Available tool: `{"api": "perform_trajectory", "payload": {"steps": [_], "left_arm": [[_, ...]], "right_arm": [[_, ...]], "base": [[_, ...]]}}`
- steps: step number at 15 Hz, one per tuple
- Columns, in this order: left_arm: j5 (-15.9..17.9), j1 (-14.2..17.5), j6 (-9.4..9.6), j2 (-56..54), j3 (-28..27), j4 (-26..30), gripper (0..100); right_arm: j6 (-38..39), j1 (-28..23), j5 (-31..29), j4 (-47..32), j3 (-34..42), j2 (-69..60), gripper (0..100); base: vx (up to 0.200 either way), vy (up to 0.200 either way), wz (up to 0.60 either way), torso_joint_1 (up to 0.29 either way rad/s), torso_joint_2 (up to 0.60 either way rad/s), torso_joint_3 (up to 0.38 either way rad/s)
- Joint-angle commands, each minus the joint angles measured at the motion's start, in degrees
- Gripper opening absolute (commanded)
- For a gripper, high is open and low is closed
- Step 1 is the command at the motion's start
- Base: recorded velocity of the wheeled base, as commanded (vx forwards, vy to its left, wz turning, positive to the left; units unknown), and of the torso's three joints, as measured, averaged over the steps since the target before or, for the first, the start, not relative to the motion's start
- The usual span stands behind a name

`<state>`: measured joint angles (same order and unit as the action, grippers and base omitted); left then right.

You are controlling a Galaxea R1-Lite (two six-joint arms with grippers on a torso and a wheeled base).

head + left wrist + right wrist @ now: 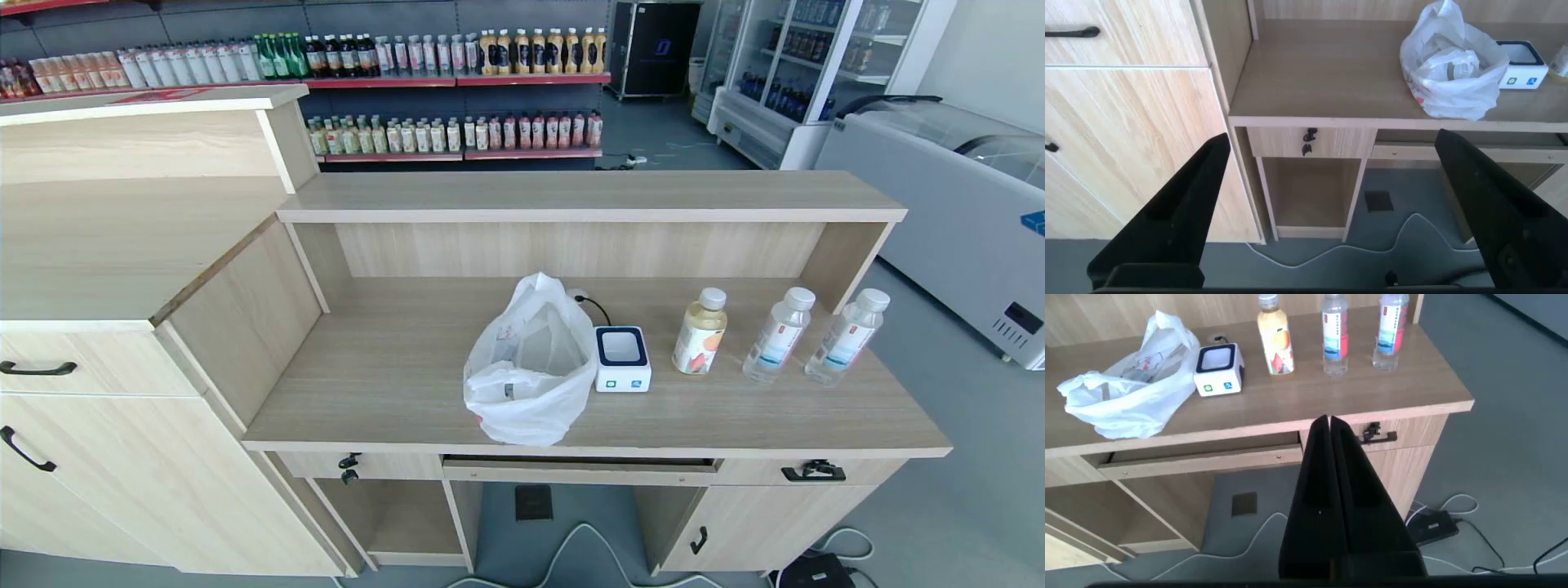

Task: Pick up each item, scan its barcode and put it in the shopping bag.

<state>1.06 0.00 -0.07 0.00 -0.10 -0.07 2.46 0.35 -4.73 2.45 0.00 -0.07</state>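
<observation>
Head view: shopping bag just left of scanner, bottles right of it; left gripper spread, right gripper pressed together.

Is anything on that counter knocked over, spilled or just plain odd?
Nothing stands out. The juice bottle and both clear bottles stand upright in a row on the counter, with no spill. The scanner lies flat beside the shopping bag, which slumps open as thin plastic does.
</observation>
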Motion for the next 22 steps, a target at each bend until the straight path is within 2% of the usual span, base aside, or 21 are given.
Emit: {"api": "perform_trajectory", "payload": {"steps": [1,2,3,4,5,8,9,12,15,16,18,22], "left_arm": [[-0.01,0.0,-0.01,0.0,0.01,-0.01,100],[-0.01,0.0,-0.01,0.0,0.01,-0.01,100],[-0.01,0.0,-0.01,0.0,0.01,-0.01,100],[-0.01,0.0,-0.01,0.0,0.01,-0.01,100],[-0.01,0.0,-0.01,0.0,0.01,-0.01,100],[-0.01,0.0,-0.01,0.0,0.01,-0.01,100],[-0.01,0.0,-0.1,0.0,0.01,-0.01,100],[-0.01,0.0,-0.01,0.0,0.01,-0.01,100],[-0.01,0.0,-0.01,0.0,0.01,-0.01,100],[-0.01,0.0,-0.01,0.0,0.01,-0.01,100],[-0.01,0.0,-0.01,0.0,0.01,-0.01,100],[-0.01,0.0,-0.1,0.0,0.01,-0.01,100]], "right_arm": [[0.09,0.26,0.16,-0.08,-1.85,1.13,0],[0.97,1.93,0.95,-1.04,-13.62,14.05,0],[2.28,2.28,1.13,-0.34,-22.32,23.98,0],[2.99,2.2,0.86,0.01,-26.72,30.04,0],[5.01,2.02,1.04,1.94,-34.19,42.52,0],[1.58,1.93,2.71,12.58,-36.12,56.06,0],[0.53,1.84,4.99,18.03,-35.77,61.25,100],[0.61,0.26,6.93,25.59,-36.21,73.46,100],[-0.35,-3.78,7.1,44.75,-36.47,90.86,100],[-1.5,-5.36,7.02,48.0,-36.91,95.96,100],[-4.84,-7.47,7.19,53.27,-37.71,103.96,100],[-5.01,-6.42,8.51,56.26,-43.51,113.28,100]], "base": [[0.0,0.0,0.0,0.0,0.0,0.0],[0.0,0.0,0.0,0.0,0.0,0.0],[0.0,0.0,0.0,0.0,0.0,0.0],[0.0,0.0,0.0,0.0,0.0,0.0],[0.0,0.0,0.0,0.0,0.0,0.0],[0.0,0.0,0.0,0.0,0.0,0.0],[0.0,0.0,0.0,0.0,0.0,0.0],[0.0,0.0,0.0,0.0,0.0,0.0],[0.0,0.0,0.0,0.0,0.0,0.0],[0.0,0.0,0.0,0.0,0.0,0.0],[0.0,0.0,0.0,0.0,0.0,0.0],[0.0,0.0,0.0,0.0,0.0,0.0]]}}
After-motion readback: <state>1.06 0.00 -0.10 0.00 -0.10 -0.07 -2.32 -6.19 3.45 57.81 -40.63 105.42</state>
